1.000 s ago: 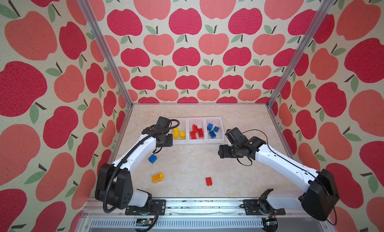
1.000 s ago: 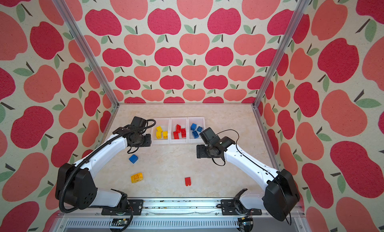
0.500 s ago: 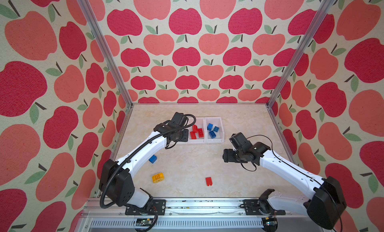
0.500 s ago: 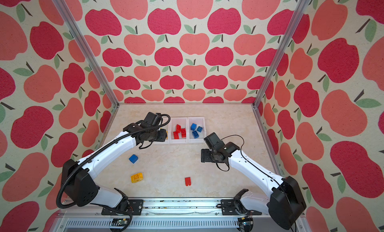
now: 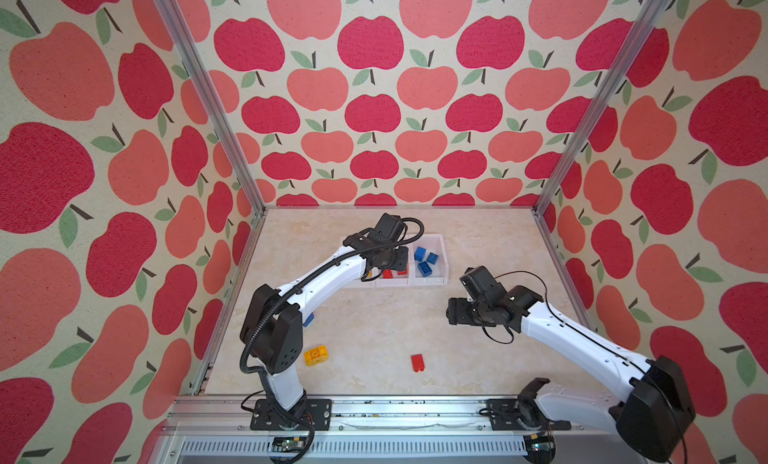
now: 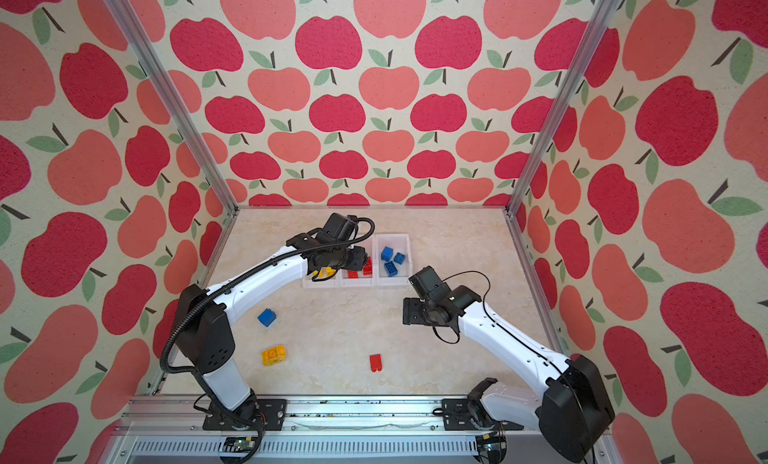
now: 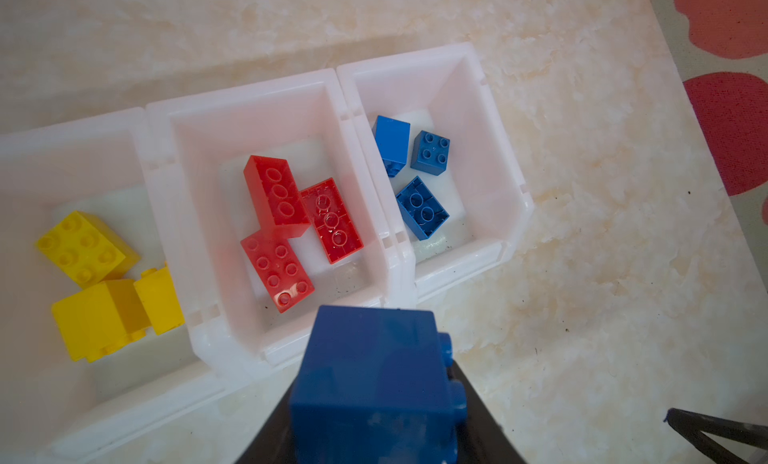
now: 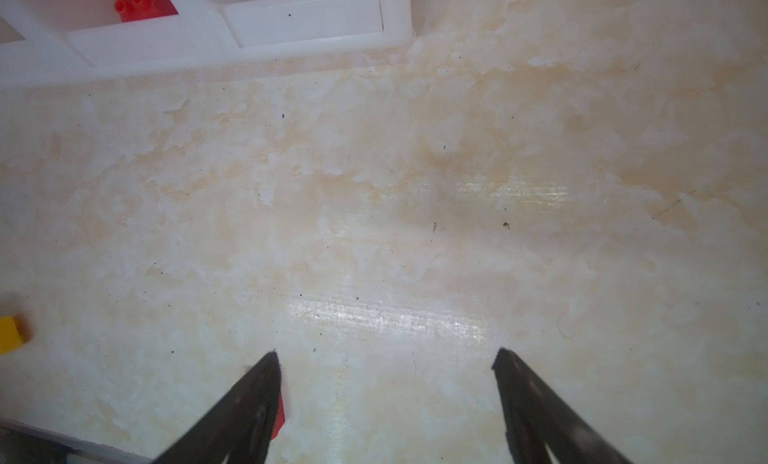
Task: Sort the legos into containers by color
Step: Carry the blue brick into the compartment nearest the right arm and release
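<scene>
Blue studded plastic brick point(image 7: 370, 370) sits clamped in the left pincer point(image 7: 374, 437) near the white translucent bins point(image 7: 257, 88); the right pincer point(image 8: 385, 354) gapes wide above the marbled worktop point(image 8: 415, 171).

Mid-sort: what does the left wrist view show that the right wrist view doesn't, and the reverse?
Left wrist only: the left tool shut on a blue brick, and the sorted bricks inside the bins. Right wrist only: the open right tool, a loose yellow brick, and a loose red brick partly behind one finger. Both: the bins' front wall, a binned red brick, the table.
</scene>
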You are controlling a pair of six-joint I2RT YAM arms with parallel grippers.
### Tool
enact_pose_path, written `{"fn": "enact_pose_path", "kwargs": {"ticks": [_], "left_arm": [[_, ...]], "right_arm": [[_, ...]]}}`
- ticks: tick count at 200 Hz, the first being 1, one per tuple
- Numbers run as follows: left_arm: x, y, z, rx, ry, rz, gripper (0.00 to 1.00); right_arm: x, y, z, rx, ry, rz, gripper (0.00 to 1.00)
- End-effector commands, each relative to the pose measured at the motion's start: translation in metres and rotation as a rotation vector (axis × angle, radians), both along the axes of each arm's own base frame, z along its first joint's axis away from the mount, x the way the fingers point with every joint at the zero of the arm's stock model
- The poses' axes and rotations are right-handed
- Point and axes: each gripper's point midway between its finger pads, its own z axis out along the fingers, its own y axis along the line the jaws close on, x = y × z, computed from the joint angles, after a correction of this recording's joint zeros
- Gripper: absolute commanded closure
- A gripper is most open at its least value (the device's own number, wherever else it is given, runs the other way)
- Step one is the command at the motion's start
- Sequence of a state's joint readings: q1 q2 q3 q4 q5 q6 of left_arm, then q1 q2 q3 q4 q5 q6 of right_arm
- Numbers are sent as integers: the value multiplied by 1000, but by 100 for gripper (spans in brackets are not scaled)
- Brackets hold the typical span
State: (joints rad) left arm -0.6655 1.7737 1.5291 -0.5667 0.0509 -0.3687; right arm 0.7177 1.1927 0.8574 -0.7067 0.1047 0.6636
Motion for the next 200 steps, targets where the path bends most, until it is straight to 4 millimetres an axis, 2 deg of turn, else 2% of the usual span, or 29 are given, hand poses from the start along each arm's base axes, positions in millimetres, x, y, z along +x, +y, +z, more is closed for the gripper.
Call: {"fn": "enact_pose_path", "kwargs": {"ticks": [1,78,164,200], "left_arm": [[11,-22,8,-44,-34,-49,67],[42,-77,-8,-75,-45,-129,69],[74,-109,-37,-79,-32,-162,70],[87,-115,-53,-73,-21,-160,70]], "right_arm": [[0,-8,-1,-10,-6,-33,17],[0,-7,2,-1,-12,-36,16],[-1,-8,2,3,-14,-40,16],[-1,-9,3,1,-17,-41,16]]}}
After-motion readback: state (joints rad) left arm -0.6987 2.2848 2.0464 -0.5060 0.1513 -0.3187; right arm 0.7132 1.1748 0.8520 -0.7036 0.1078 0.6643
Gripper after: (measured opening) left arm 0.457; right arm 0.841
